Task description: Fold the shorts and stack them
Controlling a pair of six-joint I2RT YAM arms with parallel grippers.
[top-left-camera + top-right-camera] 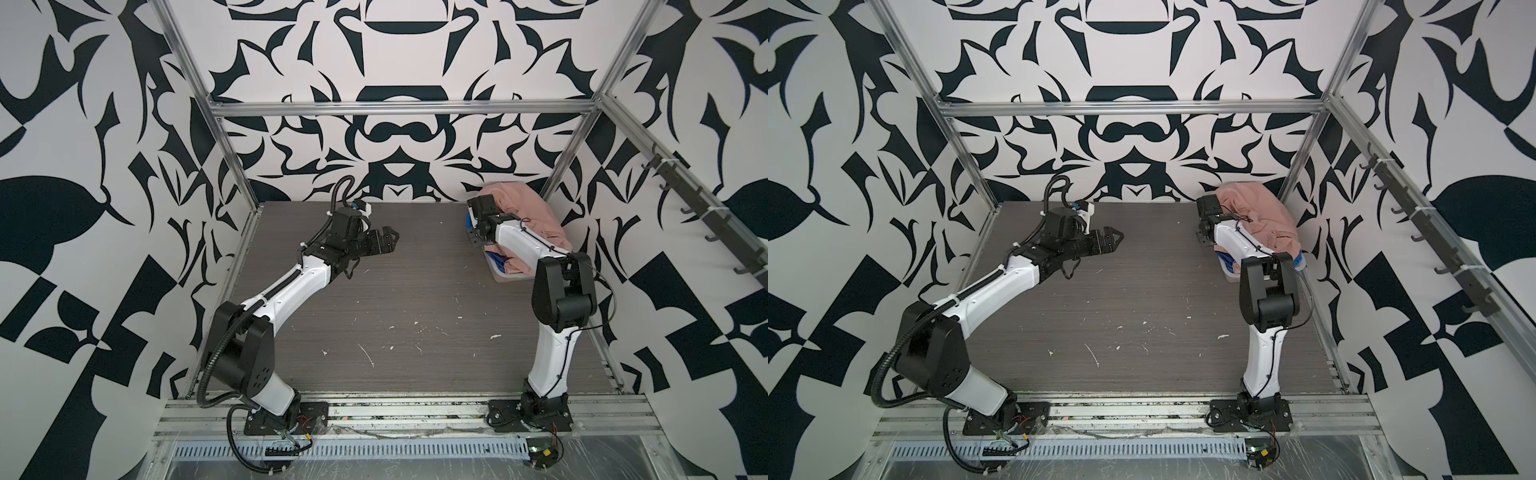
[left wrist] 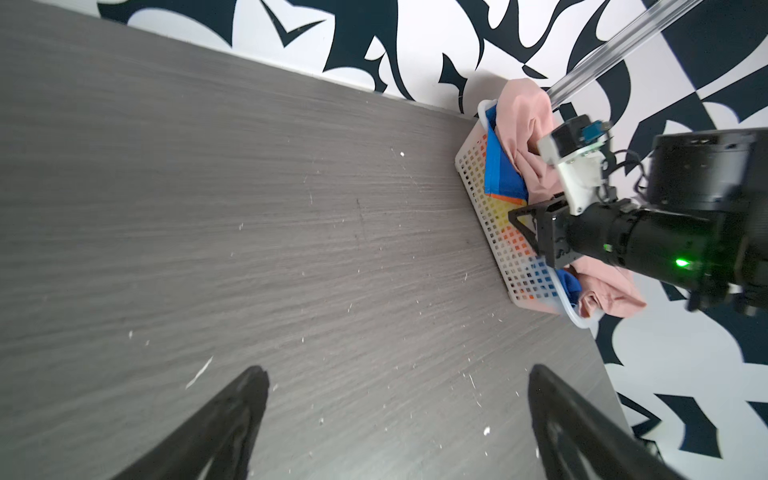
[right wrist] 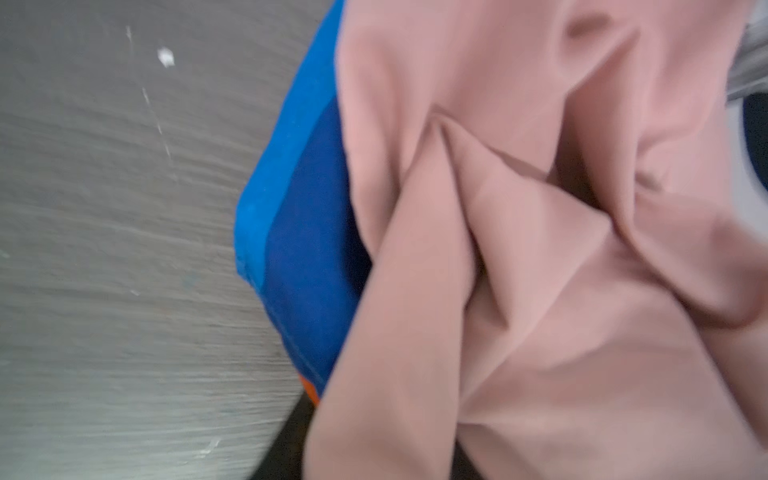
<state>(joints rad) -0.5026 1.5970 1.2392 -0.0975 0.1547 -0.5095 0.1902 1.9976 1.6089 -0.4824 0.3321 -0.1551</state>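
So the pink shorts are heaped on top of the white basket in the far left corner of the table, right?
Not quite: the corner is wrong. The pink shorts are heaped on top of the white basket in the far right corner of the table, as both top views show.

My left arm (image 1: 291, 286): white shell, black joints, black left pincer (image 1: 388, 241); corrugated hose (image 1: 206, 365) (black too) loops beside my base plate (image 1: 311, 411).
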